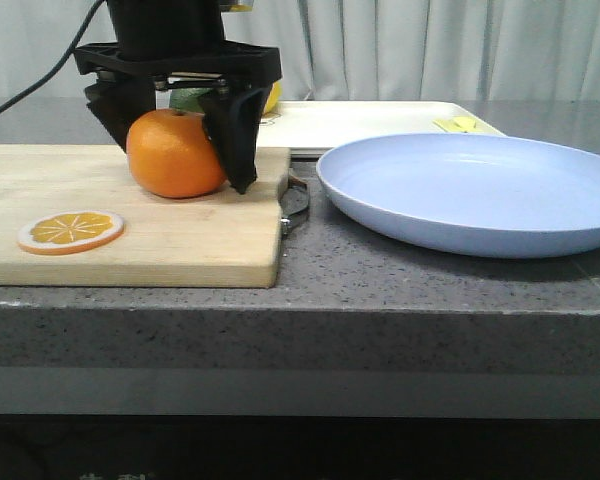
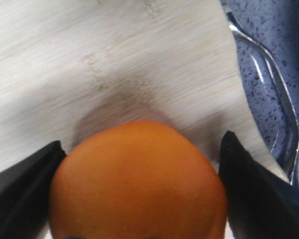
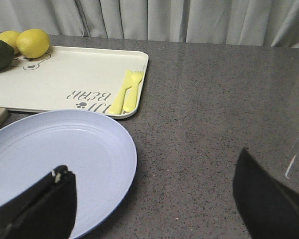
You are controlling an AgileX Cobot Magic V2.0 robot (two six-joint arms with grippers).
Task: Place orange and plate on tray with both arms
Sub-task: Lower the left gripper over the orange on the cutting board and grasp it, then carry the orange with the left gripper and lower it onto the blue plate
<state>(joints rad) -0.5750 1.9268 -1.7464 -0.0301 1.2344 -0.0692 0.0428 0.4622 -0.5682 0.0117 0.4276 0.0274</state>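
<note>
Matte black left gripper [image 1: 180,125] and right gripper [image 3: 154,199], all dark wedges.

Broad flat black crossbar above tapering, pointed fingers [image 1: 235,135]; small silver screws along its underside; black cable trailing off leftward; pale scuff on one right fingertip [image 3: 55,174].

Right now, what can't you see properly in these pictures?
- Front view: the left gripper hides the fruit behind the orange.
- Front view: the plate covers the tray's near edge.
- Left wrist view: the orange's lower part is cut off.
- Right wrist view: the plate is cut off.
</note>
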